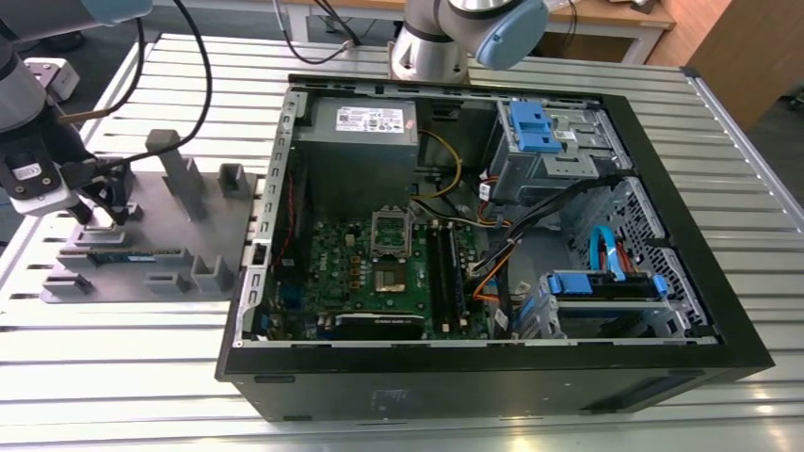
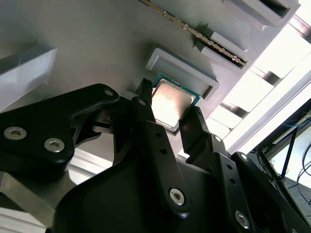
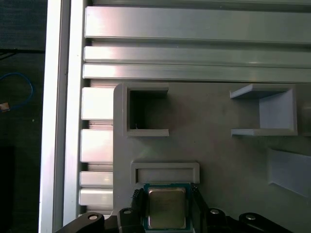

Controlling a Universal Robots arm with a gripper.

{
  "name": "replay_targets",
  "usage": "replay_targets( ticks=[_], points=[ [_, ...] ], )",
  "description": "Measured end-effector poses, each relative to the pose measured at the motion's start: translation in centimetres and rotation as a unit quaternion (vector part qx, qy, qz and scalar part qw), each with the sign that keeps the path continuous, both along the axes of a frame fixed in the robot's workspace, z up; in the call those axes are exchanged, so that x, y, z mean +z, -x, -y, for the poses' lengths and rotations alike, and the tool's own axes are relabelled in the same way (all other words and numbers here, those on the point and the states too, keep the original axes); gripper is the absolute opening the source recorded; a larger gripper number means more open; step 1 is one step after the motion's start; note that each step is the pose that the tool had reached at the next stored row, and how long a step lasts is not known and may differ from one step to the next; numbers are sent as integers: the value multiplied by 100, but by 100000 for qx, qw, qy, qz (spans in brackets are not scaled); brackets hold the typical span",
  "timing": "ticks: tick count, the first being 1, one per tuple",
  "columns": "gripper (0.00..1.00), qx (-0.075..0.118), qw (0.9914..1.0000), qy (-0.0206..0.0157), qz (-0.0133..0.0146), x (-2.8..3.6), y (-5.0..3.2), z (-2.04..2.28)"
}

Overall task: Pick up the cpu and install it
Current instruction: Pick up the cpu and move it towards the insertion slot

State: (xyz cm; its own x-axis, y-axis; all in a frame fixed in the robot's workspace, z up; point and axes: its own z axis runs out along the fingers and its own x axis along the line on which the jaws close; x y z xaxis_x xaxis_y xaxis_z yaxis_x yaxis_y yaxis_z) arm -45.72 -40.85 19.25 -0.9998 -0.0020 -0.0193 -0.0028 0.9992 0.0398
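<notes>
1. We see the small square silver-topped, green-rimmed cpu (image 3: 166, 209) between the fingers of the black gripper (image 3: 166, 194) in both wrist views.
2. The jaws have narrowed to chip width and press on two opposite edges of the cpu.
3. It sits at the grey plastic fixture plate (image 3: 218, 160), just beside a raised rectangular pocket (image 3: 165, 173).

the table (image 1: 138, 377) is a run of ribbed silver metal slats (image 3: 194, 29) with dark grooves between them, and bright glare streaks along the ribs in both the exterior view and the first wrist view. at the far edge of the scene stands a wooden desk (image 1: 616, 11) on white legs (image 1: 647, 42). at the exterior view's far right is a brown wooden cabinet (image 1: 747, 47), with grey floor (image 1: 792, 127) near its foot. past the table's edge in the first wrist view the floor is dark, and a blue cable (image 3: 24, 87) shows against it.
</notes>
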Motion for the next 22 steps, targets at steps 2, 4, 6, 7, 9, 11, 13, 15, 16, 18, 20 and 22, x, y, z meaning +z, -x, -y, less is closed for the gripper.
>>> replay_targets(
  ticks=[2,4,6,7,9,11,13,15,16,18,20,22],
  points=[
    [47,-1,100000,-1,1,4,0,0],
    [47,0,100000,5,-7,7,0,0],
    [47,2,100000,11,-23,16,0,0],
    [47,0,100000,6,-12,21,1,0],
    [47,-1,100000,-1,-1,34,0,0],
    [47,-1,100000,2,-2,49,0,0],
    [47,-1,100000,-3,6,62,0,0],
    [47,0,100000,-2,4,77,0,0],
    [47,-2,100000,-1,1,84,0,0],
    [47,0,100000,-2,3,95,0,0],
    [47,-1,100000,1,-4,110,0,0],
    [47,-1,100000,1,-3,134,0,0]
  ],
)
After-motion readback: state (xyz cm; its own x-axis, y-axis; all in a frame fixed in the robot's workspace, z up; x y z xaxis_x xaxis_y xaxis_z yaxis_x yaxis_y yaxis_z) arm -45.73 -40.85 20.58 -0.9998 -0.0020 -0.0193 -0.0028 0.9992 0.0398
